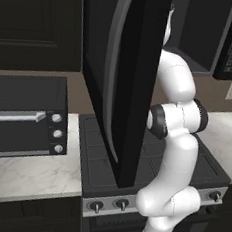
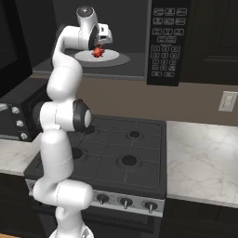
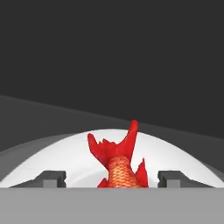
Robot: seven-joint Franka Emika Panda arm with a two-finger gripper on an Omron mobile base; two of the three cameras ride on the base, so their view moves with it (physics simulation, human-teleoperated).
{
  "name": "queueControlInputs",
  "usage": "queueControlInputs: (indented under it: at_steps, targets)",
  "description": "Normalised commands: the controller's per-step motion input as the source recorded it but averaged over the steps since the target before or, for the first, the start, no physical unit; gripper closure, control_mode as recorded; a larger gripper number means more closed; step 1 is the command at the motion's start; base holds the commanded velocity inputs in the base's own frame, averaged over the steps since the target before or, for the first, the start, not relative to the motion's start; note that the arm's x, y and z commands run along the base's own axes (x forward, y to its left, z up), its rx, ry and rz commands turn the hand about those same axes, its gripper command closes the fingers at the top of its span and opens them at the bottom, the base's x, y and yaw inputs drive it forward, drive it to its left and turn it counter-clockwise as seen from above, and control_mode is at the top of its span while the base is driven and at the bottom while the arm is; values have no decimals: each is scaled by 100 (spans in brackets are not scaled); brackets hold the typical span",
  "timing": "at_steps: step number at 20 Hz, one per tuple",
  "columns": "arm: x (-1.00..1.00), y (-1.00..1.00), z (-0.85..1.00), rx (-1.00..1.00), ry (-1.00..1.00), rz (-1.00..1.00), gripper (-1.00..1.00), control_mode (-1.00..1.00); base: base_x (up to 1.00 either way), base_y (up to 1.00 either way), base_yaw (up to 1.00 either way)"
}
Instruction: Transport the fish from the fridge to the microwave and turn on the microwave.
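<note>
Microwave (image 2: 135, 42) open at top of right base view, door (image 1: 122, 83) swung out and filling the centre of left base view, keypad (image 2: 167, 39) right of the cavity. Inside the cavity a white plate on a grey turntable (image 2: 116, 59) with the fish (image 2: 97, 52) over its left-centre part; can't tell if it rests on the plate or hangs just above. In hand view the fish (image 3: 118, 164) sits bottom centre, long axis running away from the camera, forked tail up toward the cavity back, head end cut off by the frame bottom. Gripper (image 2: 98, 46) inside the cavity, upper left of right base view. Fingertips (image 3: 52, 178) spread wide, well apart either side of the fish, touching nothing. Stove (image 2: 130, 158) below, toaster oven (image 1: 25, 114) left.
</note>
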Motion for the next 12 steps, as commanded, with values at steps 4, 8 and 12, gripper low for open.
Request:
queueControlInputs:
  at_steps: [4,8,12]
  targets:
    - [4,0,-4,-4,0,0,-100,-100,0,0,0]
    - [3,0,-1,-2,0,0,-100,-100,0,0,0]
    - [-14,0,5,0,-2,0,-100,-100,0,0,0]
